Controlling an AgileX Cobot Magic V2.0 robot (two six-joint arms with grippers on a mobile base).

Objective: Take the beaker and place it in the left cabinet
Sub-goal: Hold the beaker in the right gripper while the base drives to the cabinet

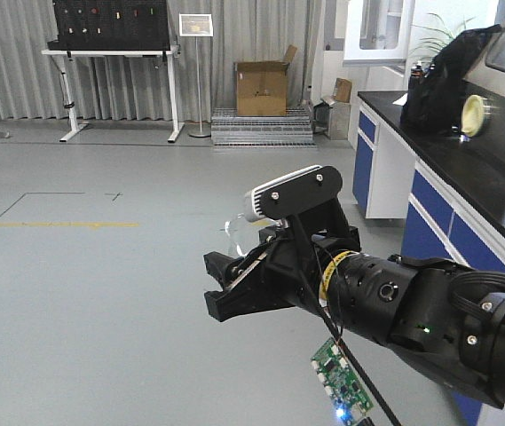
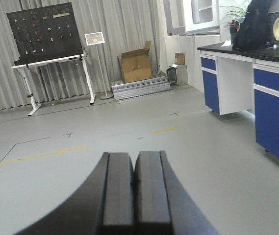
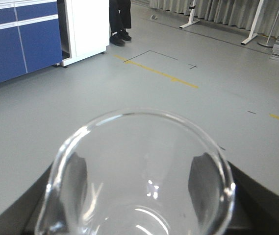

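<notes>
Beaker is in the right end effector, gripped btw two dark fingers, one on each side of the glass. Rim faces the wrist cam, pour spout at lower left. In the front view the same end effector is held out in mid-air over the grey floor; the beaker shows only as a faint clear glint just above the fingers. Left end effector is fully closed, pads pressed together w/ nothing btw them, facing across open floor. Black worktop on blue-fronted units runs along the right, well apart from the beaker, w/ a black bag on it.
</notes>
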